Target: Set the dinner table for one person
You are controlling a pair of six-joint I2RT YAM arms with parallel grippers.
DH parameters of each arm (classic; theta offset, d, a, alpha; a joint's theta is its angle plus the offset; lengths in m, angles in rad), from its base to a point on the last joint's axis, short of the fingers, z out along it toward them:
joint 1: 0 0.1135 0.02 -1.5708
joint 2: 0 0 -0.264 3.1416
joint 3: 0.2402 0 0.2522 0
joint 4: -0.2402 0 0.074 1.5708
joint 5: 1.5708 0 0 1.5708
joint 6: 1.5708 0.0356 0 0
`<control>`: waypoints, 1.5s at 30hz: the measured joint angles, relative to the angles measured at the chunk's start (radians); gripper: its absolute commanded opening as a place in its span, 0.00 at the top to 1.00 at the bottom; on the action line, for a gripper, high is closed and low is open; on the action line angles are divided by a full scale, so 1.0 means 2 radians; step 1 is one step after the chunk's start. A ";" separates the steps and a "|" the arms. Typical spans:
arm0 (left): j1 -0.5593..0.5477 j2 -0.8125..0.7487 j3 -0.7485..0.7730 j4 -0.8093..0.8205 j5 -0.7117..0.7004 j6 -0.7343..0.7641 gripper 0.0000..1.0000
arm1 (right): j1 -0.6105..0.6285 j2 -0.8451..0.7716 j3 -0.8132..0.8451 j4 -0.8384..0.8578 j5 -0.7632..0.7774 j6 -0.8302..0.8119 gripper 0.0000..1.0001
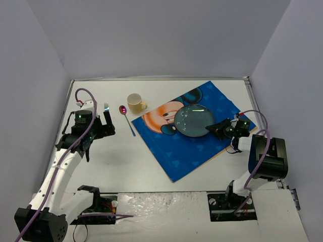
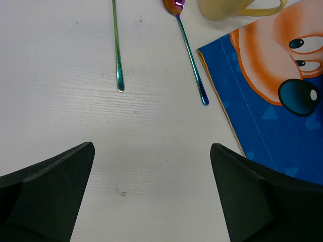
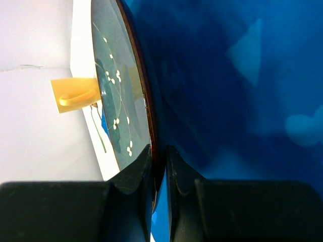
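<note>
Dinner table (image 1: 126, 166): right fingers (image 3: 132, 175) pinch plate (image 1: 192, 118) edge.

White arm links (image 1: 58, 174), black joints (image 1: 272, 159), purple cables (image 1: 85, 90), wedge-shaped black fingers (image 2: 45, 196), green wrist lights (image 1: 79, 119).

On my left wrist camera, the top edge crops the fork (image 2: 117, 50) above its handle and the yellow cup (image 2: 222, 9) to its lower part. On my right wrist feed, the plate (image 3: 118, 91) rim vanishes inside the right gripper (image 3: 159, 154); overhead, the plate hides part of the placemat (image 1: 186, 156) cartoon.
</note>
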 measured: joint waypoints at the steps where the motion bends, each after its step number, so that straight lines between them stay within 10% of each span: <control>1: 0.000 0.000 0.000 0.000 0.000 0.000 0.03 | -0.001 0.002 -0.002 0.003 0.000 0.000 1.00; 24: 0.000 0.000 0.000 0.000 0.001 0.000 0.03 | -0.015 0.037 -0.012 0.034 0.000 -0.017 1.00; 30: 0.000 0.000 0.000 0.000 0.002 0.000 0.03 | -0.015 0.037 -0.015 0.020 0.007 -0.033 0.64; 36: 0.000 0.000 0.000 0.000 0.002 0.000 0.03 | -0.015 0.023 -0.019 0.004 0.009 -0.050 0.55; 45: 0.000 0.037 0.013 -0.004 0.003 -0.009 0.03 | -0.015 -0.102 0.013 -0.173 0.109 -0.128 0.15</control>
